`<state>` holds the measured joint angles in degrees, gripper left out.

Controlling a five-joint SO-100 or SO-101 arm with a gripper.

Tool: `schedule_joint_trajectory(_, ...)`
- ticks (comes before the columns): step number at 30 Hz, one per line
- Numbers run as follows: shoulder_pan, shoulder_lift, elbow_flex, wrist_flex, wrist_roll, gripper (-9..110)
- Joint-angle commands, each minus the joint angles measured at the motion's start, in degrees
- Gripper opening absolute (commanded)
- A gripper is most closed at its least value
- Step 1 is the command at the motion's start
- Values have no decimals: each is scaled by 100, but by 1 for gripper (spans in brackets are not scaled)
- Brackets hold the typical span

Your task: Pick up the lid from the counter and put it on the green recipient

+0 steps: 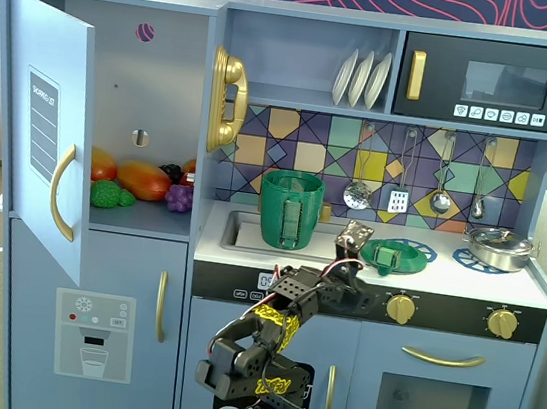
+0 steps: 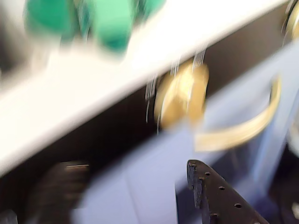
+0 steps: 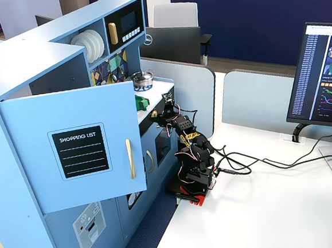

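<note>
My own black finger (image 2: 219, 196) juts up nearest the wrist camera, with a gold knob (image 2: 183, 95) and a gold handle (image 2: 243, 130) smeared behind it. That view is too blurred to show my other finger, so I cannot tell whether my gripper (image 1: 354, 237) is spread or closed.

In a fixed view the lid (image 1: 389, 254) lies flat on the counter (image 1: 465, 280), on a blue burner ring just right of my gripper, which looks close to it or touching. The green container (image 1: 290, 209) stands upright and open-topped at the sink (image 1: 245, 231), left of my gripper. I judge the lid is not yet lifted. My arm reaches up from the desk (image 3: 264, 208) because the counter sits above my base.
</note>
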<state>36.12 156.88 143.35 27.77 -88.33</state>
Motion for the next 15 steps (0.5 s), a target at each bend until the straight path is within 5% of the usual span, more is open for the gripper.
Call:
schedule_joint_trajectory(1, 70, -387, -396, -1099, 220, 50)
schedule_joint_trajectory(15, -44, -2285, -1477, -2479, -158, 53)
